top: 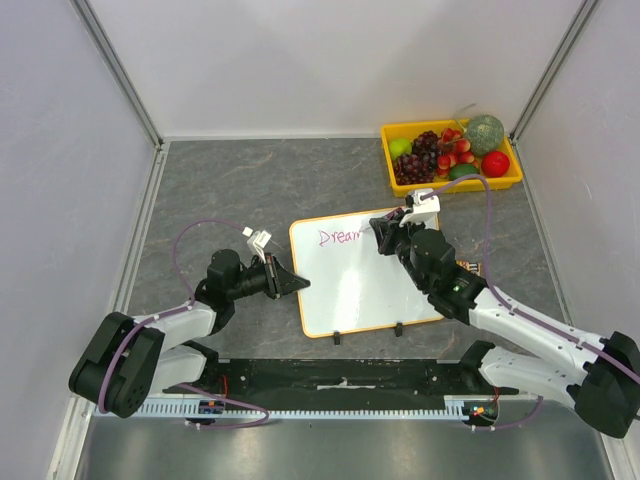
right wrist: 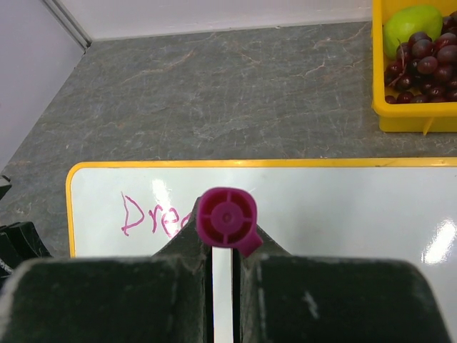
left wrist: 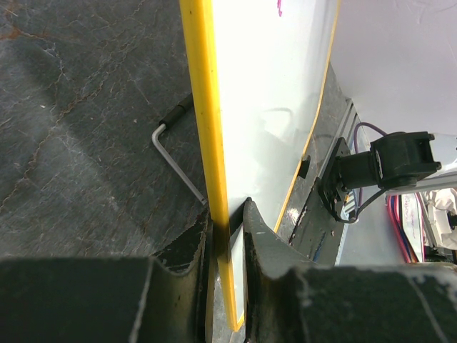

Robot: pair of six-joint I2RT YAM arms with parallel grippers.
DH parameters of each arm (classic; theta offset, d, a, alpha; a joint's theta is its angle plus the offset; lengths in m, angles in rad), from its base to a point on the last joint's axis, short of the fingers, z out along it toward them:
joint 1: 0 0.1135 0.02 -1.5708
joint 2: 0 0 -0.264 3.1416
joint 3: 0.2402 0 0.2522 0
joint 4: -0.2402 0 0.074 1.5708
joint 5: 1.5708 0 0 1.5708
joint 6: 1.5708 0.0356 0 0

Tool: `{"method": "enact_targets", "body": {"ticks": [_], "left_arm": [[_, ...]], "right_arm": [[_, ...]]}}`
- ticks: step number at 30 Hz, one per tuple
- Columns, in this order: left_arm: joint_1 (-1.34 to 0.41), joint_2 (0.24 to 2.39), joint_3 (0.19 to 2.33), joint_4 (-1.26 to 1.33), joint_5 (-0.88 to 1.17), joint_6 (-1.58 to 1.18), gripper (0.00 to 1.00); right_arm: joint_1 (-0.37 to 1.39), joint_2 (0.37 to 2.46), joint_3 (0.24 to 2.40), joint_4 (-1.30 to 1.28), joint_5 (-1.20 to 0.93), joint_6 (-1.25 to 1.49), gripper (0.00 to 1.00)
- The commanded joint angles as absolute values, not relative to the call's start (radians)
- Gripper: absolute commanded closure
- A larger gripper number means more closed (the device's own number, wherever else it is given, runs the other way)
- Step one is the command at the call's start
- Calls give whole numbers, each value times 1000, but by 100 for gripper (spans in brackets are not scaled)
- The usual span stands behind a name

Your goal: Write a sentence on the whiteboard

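Note:
The whiteboard (top: 365, 290) with its orange frame lies mid-table and carries the magenta word "Dream" (top: 340, 236) at its upper left. My left gripper (top: 295, 283) is shut on the board's left edge. In the left wrist view its jaws pinch the frame (left wrist: 214, 143) from both sides at the left gripper (left wrist: 227, 209). My right gripper (top: 385, 232) hovers over the board's top edge, just right of the writing. It is shut on a marker (right wrist: 226, 218) with a magenta end and white barrel, which stands on the whiteboard (right wrist: 343, 214) and hides the last letters; the tip is hidden.
A yellow tray (top: 452, 187) of grapes, apples and other fruit sits at the back right, also seen as the tray (right wrist: 414, 121) in the right wrist view. Two black feet (top: 338, 338) stick out at the board's near edge. A bent metal leg (left wrist: 175, 161) lies under the board.

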State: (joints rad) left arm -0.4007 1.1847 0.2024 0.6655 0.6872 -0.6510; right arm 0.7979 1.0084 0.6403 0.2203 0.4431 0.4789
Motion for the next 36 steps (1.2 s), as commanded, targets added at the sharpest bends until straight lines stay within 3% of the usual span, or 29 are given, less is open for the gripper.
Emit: {"method": "enact_targets", "body": {"ticks": [1,24,36], "left_arm": [[-405,1197,206,606,632,-561,98],[-403,1198,206,604,632,-558,98],[-405,1203,207,606,634,-558,98]], "right_arm": [[778,1017,673,215,488,463,100],[772,942,566,175,407,488,100],[770,899,641,172,417,488,100]]}}
